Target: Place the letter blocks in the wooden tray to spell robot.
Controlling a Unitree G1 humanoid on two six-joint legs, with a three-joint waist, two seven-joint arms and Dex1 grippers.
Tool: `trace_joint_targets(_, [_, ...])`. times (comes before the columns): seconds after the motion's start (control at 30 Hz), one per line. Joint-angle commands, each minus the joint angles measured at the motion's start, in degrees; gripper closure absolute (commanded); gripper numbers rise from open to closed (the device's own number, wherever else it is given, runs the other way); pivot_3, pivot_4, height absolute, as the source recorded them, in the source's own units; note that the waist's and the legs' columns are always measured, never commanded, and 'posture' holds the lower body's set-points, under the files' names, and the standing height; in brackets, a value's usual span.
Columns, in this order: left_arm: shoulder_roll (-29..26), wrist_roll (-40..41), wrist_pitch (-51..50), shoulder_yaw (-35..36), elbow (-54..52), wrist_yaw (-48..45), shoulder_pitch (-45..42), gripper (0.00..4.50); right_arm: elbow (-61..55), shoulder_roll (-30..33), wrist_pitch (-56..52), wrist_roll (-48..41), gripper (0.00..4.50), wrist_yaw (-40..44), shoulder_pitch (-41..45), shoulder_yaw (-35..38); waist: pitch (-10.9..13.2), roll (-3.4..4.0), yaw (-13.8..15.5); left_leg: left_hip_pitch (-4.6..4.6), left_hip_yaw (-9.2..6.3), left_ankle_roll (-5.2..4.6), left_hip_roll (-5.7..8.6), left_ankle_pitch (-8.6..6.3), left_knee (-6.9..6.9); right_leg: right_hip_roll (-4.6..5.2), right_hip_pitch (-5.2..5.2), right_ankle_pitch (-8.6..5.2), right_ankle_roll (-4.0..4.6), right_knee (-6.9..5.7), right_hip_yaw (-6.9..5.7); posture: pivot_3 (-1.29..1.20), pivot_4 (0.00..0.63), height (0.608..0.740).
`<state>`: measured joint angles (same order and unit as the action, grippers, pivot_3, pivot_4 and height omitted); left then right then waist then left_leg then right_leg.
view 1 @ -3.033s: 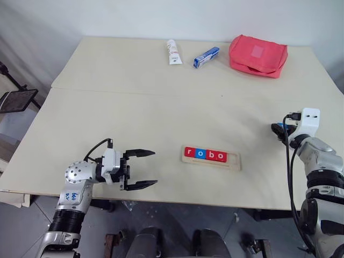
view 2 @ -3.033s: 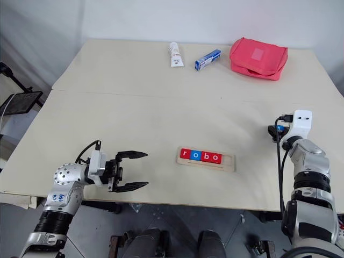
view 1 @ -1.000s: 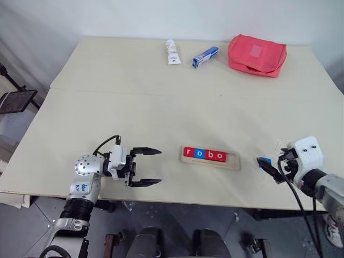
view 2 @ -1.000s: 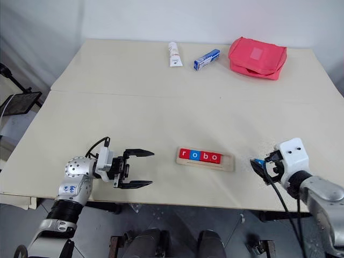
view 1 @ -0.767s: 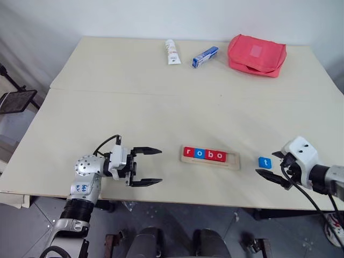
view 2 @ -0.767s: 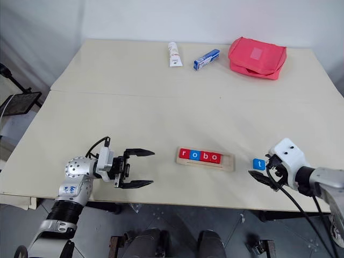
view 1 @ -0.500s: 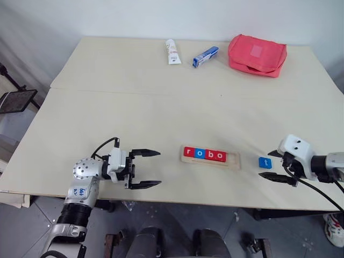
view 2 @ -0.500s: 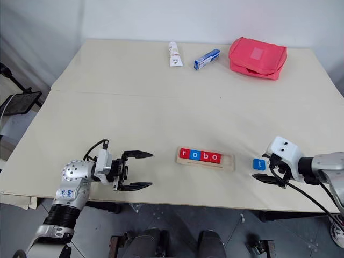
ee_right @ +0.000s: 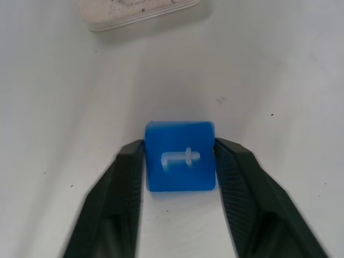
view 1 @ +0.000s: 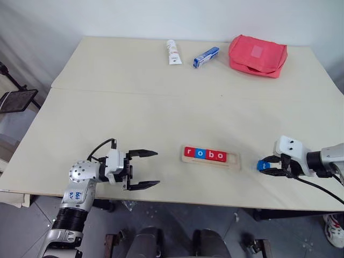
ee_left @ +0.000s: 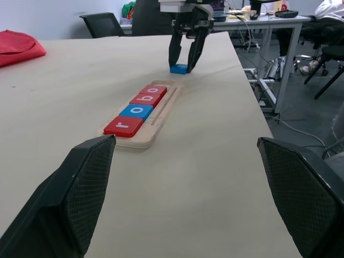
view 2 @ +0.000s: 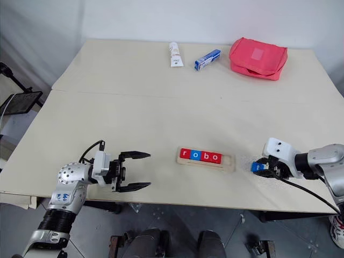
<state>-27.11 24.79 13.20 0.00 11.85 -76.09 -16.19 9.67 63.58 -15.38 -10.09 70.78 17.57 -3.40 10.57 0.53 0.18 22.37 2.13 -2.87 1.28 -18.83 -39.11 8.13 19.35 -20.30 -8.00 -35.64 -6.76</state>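
Note:
The wooden tray [view 1: 233, 160] lies near the table's front edge. Four letter blocks sit in it from its left end and read r [view 1: 188, 152], o [view 1: 199, 153], b [view 1: 209, 155], o [view 1: 219, 156]. Its right end is bare. A blue t block [ee_right: 180, 156] lies flat on the table right of the tray. My right gripper [view 1: 265, 166] is shut on it, one finger [ee_right: 129, 161] against each side. My left gripper [view 1: 148, 169] hovers open left of the tray, holding nothing and pointing toward it.
At the table's far edge lie a white tube [view 1: 172, 52], a blue-and-white box [view 1: 206, 56] and a red pouch [view 1: 258, 55]. A seam [view 1: 134, 93] crosses the tabletop. The front edge runs just below both grippers.
The right gripper came across the table, stood open beside the blue t block, then turned and closed its fingers on the block's sides. The left gripper stayed put.

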Motion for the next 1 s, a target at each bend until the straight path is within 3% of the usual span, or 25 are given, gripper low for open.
trace_joint_targets(0.03, [0.23, 0.44, 0.60, 0.19, -1.01, 0.15, -0.39, 0.00, -2.06, 0.10, -3.84, 0.02, 3.04, -0.73, 2.29, 1.25, 0.00, 0.00, -0.03, 0.00, 0.00, 0.00, 0.01, 0.00, 0.00, 0.01, 0.00, 0.00, 0.00, 0.00, 0.00, 0.00, 0.150, 0.740])
trace_joint_targets(0.17, [1.14, 0.06, 1.51, -0.33, 0.85, -0.16, -1.48, 0.00, -10.44, -1.48, -15.16, -4.91, 3.04, -0.93, 7.60, 1.89, 0.00, 0.02, -0.26, 0.02, 0.04, 0.02, -0.05, 0.01, 0.00, 0.00, 0.09, 0.00, 0.00, -0.01, 0.00, 0.00, 0.150, 0.740])
trace_joint_targets(0.33, [2.15, -0.17, 2.13, -0.75, 1.74, -0.02, -2.15, 0.00, -15.78, -2.84, -21.02, -6.72, 3.04, -0.88, 9.73, -0.26, 0.00, 0.01, 0.03, 0.03, -0.01, 0.04, -0.05, -0.01, 0.03, -0.01, 0.09, 0.00, 0.00, -0.02, -0.04, 0.00, 0.150, 0.740])
trace_joint_targets(0.63, [2.08, -0.08, 2.67, -0.25, 0.83, 0.99, -0.87, 0.00, -14.40, -6.47, -18.83, -2.04, 3.04, -1.48, 12.44, -7.08, 0.01, 0.01, 0.49, 0.07, -0.03, 0.01, 0.04, -0.02, 0.02, 0.06, 0.12, 0.00, 0.00, -0.04, -0.10, 0.00, 0.150, 0.740])
trace_joint_targets(1.0, [1.67, -0.10, 2.91, 0.21, -0.61, 2.37, 0.98, 0.00, -9.94, -7.76, -14.96, -0.09, 3.04, 1.27, 14.84, -9.06, 0.00, 0.01, 0.24, 0.07, -0.03, 0.01, 0.04, -0.02, 0.03, 0.05, 0.12, 0.00, 0.00, -0.04, -0.13, 0.00, 0.150, 0.740])
